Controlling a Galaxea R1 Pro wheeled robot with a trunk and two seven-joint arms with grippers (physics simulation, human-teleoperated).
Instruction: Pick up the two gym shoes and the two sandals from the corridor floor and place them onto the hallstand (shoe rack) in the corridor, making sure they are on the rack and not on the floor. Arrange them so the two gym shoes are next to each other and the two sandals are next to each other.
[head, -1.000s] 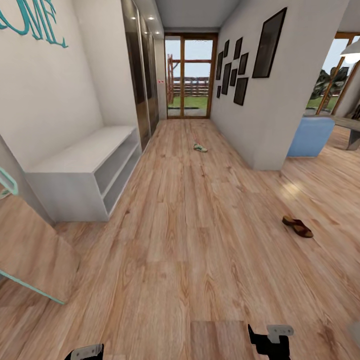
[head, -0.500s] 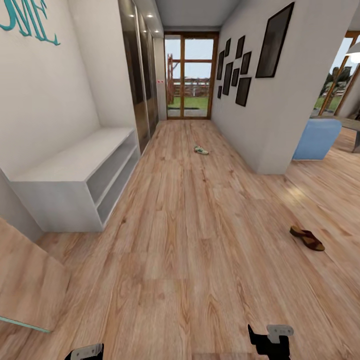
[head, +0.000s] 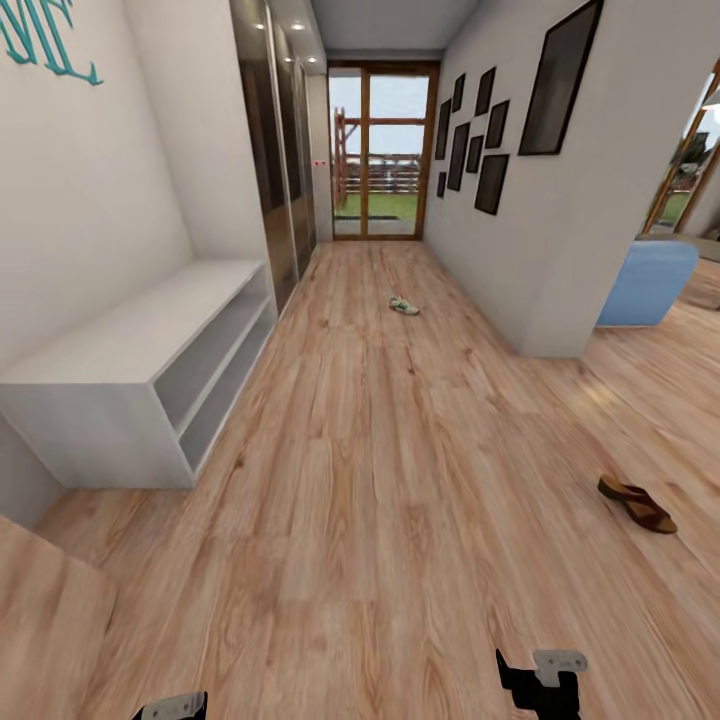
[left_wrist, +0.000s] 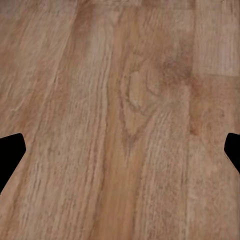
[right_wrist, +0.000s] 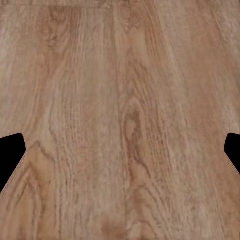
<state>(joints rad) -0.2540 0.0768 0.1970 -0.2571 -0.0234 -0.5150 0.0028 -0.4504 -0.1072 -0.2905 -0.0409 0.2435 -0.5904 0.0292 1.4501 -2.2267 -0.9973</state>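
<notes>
Sandal, a single brown one, is lying on the corridor floor at the right, near the robot. Closest of all, the left gripper and right gripper are hanging low over the wood planks; in the wrist views each is showing its fingertips far apart at the frame edges, spread wide with bare laminate between them. Along the left wall a white two-shelf bench is standing, its bays holding nothing. Farther on, one gym shoe is lying mid-corridor, well apart from the sandal. Dark picture frames are hanging on the right wall, a blue seat is sitting past its corner, and a glazed door is closing off the far end.
</notes>
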